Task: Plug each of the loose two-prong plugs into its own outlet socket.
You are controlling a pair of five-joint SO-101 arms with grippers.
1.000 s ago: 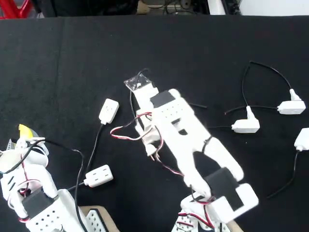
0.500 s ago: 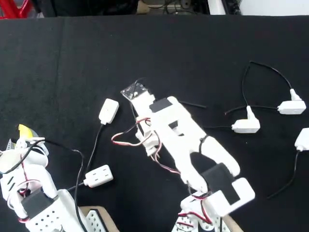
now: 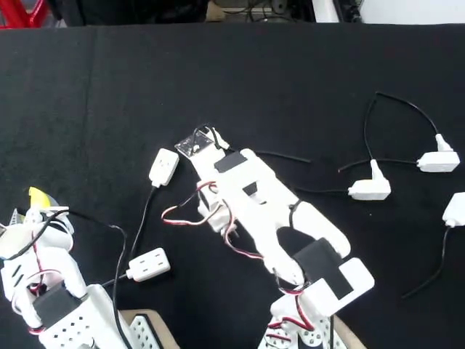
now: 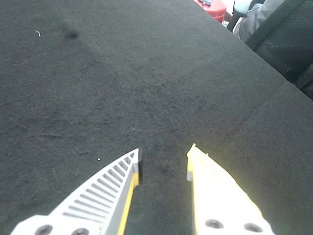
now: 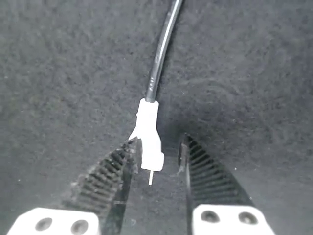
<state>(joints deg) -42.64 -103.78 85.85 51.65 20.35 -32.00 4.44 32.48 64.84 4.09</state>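
- The fingers [image 5: 110,171] of my right gripper [image 5: 158,141] stand partly open, clamped on nothing.
- A small white two-prong plug [image 5: 149,142] on a thin black cable [image 5: 164,44] lies between them. It sits close against one finger, with a clear gap to the other. I cannot tell whether it touches.
- A metal prong points back toward the finger bases, and the cable runs out past the fingertips.
- From above, a white rectangular outlet socket [image 3: 163,166] lies just beside these fingers. A second white socket [image 3: 149,264] lies well below them in the picture.
- Three more white sockets [image 3: 370,189] lie well apart from them.
- My left gripper [image 4: 164,150] has its fingers [image 4: 105,196] slightly open around nothing, over the black cloth table [image 4: 146,73].
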